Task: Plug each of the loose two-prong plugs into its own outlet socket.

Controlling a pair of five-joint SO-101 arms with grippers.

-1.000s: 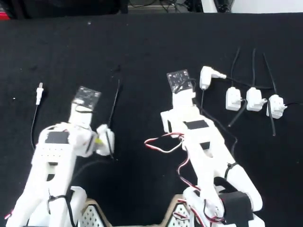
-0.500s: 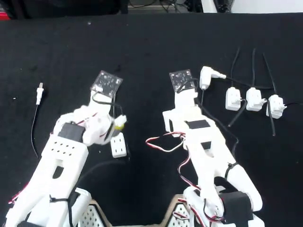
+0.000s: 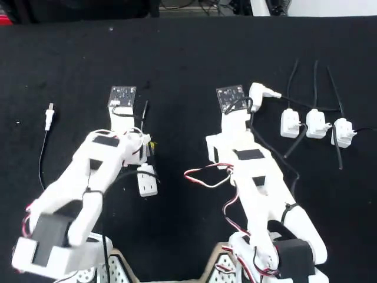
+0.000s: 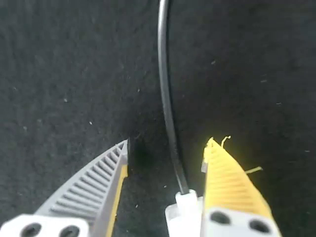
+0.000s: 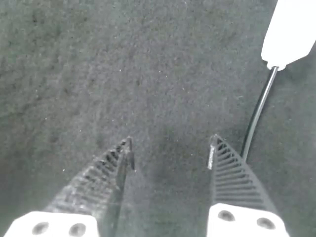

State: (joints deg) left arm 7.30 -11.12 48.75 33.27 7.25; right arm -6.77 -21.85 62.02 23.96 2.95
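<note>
Plug [image 5: 289, 32], white, near spread, empty right claw [image 5: 170, 140], black cord [image 4: 163, 74] loose between spread left claw [image 4: 168, 143]

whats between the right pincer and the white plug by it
In the right wrist view, just bare black cloth lies between the right pincer and the plug; its cord runs past one finger.

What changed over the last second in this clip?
The left arm swung toward the middle, and the white block that was at the left claw now lies on the table, let go; that claw is open astride a black cable. The right arm barely shifted; the three blocks on the right and the far-left plug stayed.
</note>
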